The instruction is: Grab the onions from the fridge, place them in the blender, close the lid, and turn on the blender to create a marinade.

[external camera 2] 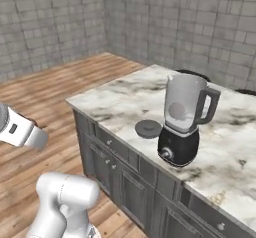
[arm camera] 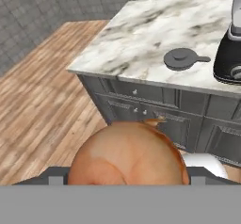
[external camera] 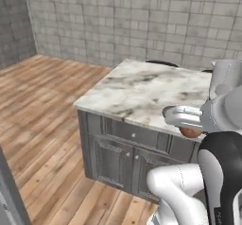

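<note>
My gripper is shut on a round reddish-brown onion, which bulges large between the two fingertips in the hand view. The left base view shows the same onion under the hand, level with the counter's near edge. The blender stands on the marble counter, black base with silver knob, its translucent jar open on top. Its dark grey lid lies flat on the counter just left of the base. In the hand view the lid and blender lie ahead, beyond the onion.
The island has dark grey panelled doors and drawers below its marble top. Dark stool backs stand behind the counter. Wooden floor stretches left. A flat grey slab edges in low left; I cannot tell whether it is the fridge.
</note>
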Available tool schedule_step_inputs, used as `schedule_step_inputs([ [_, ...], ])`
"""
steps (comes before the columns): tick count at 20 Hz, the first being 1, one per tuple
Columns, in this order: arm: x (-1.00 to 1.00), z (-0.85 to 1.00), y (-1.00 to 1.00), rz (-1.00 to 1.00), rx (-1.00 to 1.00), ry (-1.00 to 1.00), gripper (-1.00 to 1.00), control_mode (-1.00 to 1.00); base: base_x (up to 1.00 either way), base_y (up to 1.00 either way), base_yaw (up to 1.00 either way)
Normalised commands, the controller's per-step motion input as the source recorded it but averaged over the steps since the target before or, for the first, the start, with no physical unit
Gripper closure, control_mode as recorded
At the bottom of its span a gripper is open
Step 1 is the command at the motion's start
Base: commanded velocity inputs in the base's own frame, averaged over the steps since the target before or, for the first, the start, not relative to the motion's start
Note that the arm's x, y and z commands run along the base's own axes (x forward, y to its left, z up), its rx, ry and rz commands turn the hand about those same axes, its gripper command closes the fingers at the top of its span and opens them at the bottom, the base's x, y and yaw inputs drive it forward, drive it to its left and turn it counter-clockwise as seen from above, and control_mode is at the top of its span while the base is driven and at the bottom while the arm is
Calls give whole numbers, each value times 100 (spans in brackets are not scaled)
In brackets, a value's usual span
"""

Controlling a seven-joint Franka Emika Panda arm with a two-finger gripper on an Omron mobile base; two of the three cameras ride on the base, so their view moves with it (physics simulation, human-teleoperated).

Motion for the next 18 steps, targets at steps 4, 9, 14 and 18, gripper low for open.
schedule_step_inputs([
  [4,0,0,0,0,0,0,100,100,73,0,-56],
  [9,0,0,0,0,0,0,100,100,43,36,-58],
  [14,0,0,0,0,0,0,100,100,38,50,-50],
  [18,0,0,0,0,0,0,100,100,77,32,-32],
])
